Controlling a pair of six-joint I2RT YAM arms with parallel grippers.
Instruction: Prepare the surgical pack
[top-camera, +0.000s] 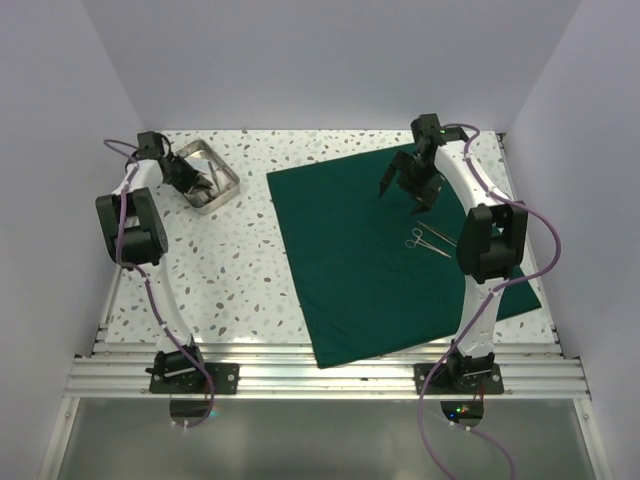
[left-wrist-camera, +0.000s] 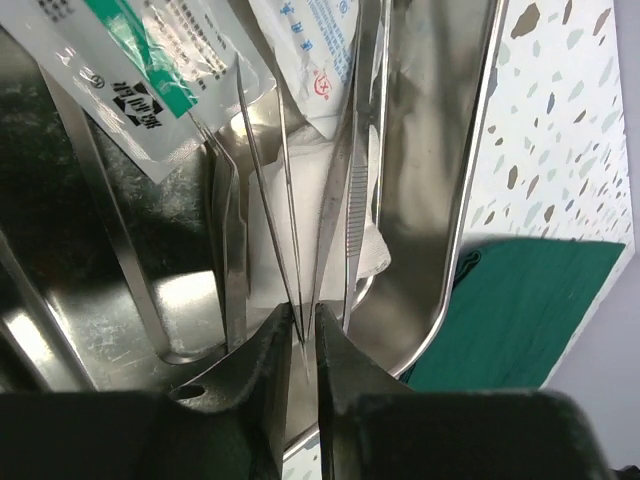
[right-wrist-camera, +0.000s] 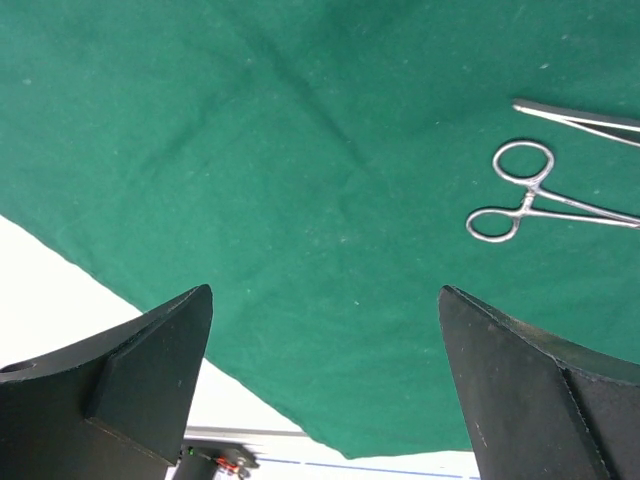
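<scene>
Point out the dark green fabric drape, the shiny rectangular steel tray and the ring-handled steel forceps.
Green drape (top-camera: 350, 260): top view, bare middle.
Steel tray (left-wrist-camera: 430, 160): left wrist view, inner wall.
Ring-handled forceps (right-wrist-camera: 532, 196): right wrist view, where shanks meet.

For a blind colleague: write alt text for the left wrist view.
The left gripper, tips nearly together, straddles a thin steel instrument in a steel tray that also holds printed packets. Beyond the tray, a green drape lies on a speckled table.
</scene>
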